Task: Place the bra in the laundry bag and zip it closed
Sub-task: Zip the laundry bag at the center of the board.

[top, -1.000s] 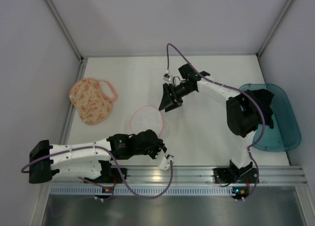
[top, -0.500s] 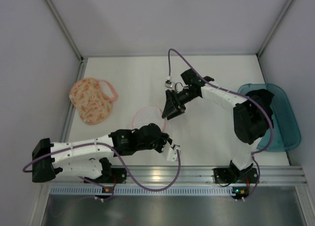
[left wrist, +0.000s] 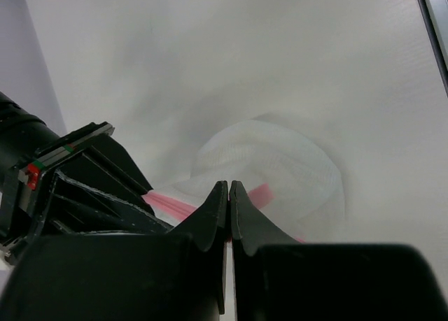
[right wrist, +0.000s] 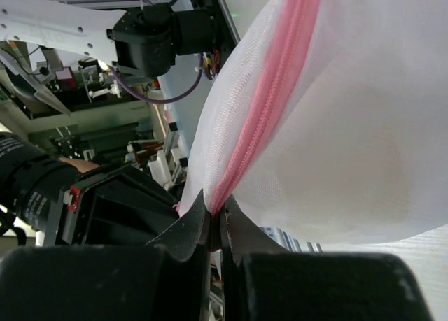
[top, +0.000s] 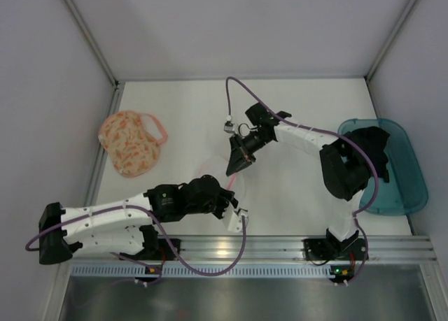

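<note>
A cloth item (top: 133, 145), cream with orange print, lies flat at the far left of the table, away from both arms. The black bra (top: 369, 140) is bunched in the teal tub (top: 413, 188) on the right. Between the arms hangs the laundry bag, a small white mesh pouch (left wrist: 280, 160) with a pink zip edge (right wrist: 280, 76). My left gripper (left wrist: 229, 184) is shut on that pink edge from the near side (top: 227, 194). My right gripper (right wrist: 215, 208) is shut on the same edge from the far side (top: 232, 170), with the mesh draping above it.
White walls close off the table at the back and both sides. The metal rail (top: 280, 247) with the arm bases runs along the near edge. Purple cables (top: 234, 90) loop off both arms.
My right gripper has shut on the pouch's pink zip edge. The pouch, held up by just my left gripper a second ago, is now gathered up between the two grippers. My left arm has shifted slightly.
</note>
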You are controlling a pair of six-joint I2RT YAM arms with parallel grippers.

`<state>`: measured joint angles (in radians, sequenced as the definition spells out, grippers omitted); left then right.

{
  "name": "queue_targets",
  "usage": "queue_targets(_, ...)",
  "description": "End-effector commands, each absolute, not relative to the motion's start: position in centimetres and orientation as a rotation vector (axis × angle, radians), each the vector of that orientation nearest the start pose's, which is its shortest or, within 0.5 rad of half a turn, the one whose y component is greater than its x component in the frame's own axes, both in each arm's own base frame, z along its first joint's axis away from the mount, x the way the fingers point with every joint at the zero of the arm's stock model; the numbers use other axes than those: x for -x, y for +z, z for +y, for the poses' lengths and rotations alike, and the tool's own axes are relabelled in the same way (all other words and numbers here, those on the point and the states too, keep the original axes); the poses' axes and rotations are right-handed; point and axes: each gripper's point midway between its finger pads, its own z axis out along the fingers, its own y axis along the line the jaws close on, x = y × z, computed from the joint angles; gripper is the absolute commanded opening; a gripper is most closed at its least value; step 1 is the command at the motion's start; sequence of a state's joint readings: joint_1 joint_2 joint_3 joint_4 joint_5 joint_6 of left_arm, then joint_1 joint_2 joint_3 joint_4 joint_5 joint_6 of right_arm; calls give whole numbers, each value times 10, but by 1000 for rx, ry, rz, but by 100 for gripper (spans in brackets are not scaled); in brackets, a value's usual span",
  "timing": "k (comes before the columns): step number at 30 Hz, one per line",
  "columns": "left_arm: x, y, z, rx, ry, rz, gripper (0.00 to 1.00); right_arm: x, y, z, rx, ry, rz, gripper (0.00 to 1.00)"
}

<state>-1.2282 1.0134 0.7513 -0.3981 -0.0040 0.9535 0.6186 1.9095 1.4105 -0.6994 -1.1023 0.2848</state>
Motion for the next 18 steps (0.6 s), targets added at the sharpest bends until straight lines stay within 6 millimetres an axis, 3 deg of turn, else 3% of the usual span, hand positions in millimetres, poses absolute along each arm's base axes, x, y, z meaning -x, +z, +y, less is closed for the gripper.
queue_targets(1,-117,149,-272,-2063,-227,991,0,-243,165,342,775,1709,2569,0)
queue_targets(6,-108,142,-260,-2094,-254,988,0,-270,170,335,720,1681,2542,0)
queue_targets(11,-105,136,-258,-2104,-267,1012,0,-283,178,335,704,1668,2510,0)
queue_targets(12,-106,136,-259,-2101,-268,1024,12,-284,178,336,704,1667,2507,0)
queue_targets(14,-110,141,-262,-2073,-265,1068,25,-290,183,336,686,1666,2484,0)
queue_targets(16,-113,150,-266,-2026,-272,1118,34,-295,185,336,631,1663,2480,0)
queue_targets(18,-114,155,-267,-1996,-281,1153,44,-314,191,336,581,1653,2416,0)
